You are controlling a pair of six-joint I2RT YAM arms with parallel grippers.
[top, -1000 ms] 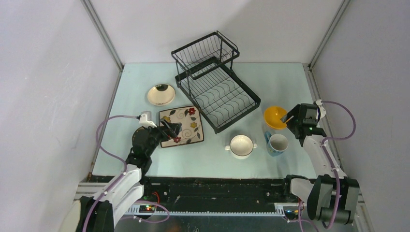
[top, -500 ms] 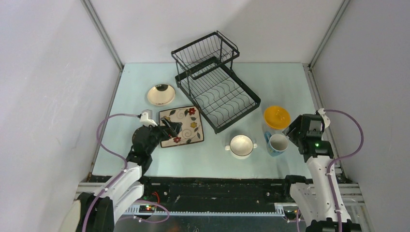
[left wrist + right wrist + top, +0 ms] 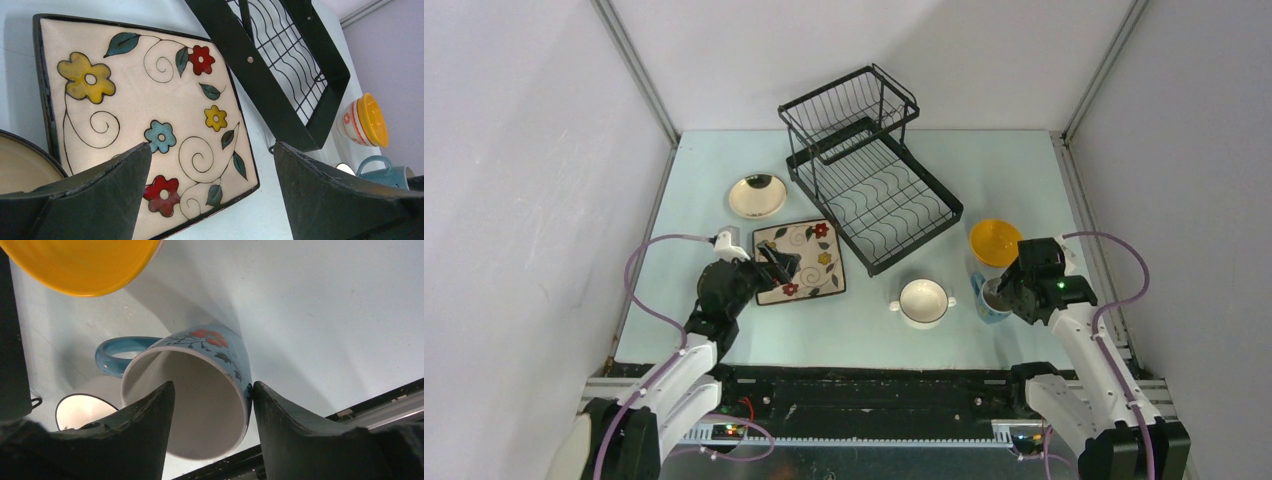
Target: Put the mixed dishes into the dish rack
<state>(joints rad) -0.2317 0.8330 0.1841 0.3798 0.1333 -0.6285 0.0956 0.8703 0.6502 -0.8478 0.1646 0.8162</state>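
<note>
The square cream floral plate (image 3: 809, 262) (image 3: 150, 100) lies flat on the table. My left gripper (image 3: 774, 268) (image 3: 211, 145) hovers open over its near corner, holding nothing. The blue mug (image 3: 989, 303) (image 3: 210, 347) stands upright. My right gripper (image 3: 1002, 292) (image 3: 214, 384) is open astride its rim, with one finger inside and the other against the outer wall. The yellow bowl (image 3: 996, 241) (image 3: 85, 265), red-patterned outside (image 3: 362, 122), sits just beyond the mug. The white two-handled cup (image 3: 923, 301) stands left of the mug. A round cream plate (image 3: 757, 196) lies at far left. The black dish rack (image 3: 874, 190) (image 3: 280, 90) holds nothing.
Grey walls close in the table on the left, right and back. The black front rail (image 3: 874, 385) runs along the near edge, just in front of the mug.
My right gripper has moved from beside the yellow bowl toward the near edge and down onto the blue mug's rim. The left arm has not moved.
</note>
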